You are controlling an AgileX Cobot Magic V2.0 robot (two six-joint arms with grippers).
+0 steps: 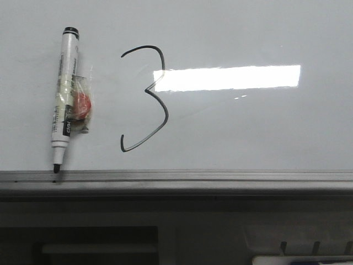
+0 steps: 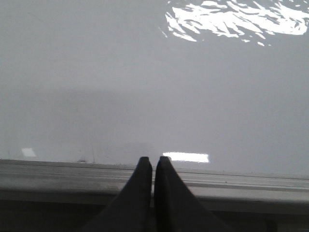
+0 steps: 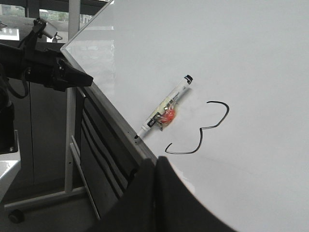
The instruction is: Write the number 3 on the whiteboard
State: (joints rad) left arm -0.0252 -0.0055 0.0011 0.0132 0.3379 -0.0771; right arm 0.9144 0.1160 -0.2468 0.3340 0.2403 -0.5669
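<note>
Glossy whiteboard point(image 1: 248, 132) bears number 3 point(image 1: 149, 99); left pincer point(image 2: 153, 162) and right pincer point(image 3: 155, 162) pressed together.

bright rectangular glare on the glossy whiteboard point(image 1: 265, 127); soft, dim, slightly blurred wrist views.

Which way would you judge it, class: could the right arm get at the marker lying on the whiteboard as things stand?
Probably yes. The marker lies in the open on the whiteboard beside the number 3, nothing covering it. The right gripper is shut, so it must open first.
</note>
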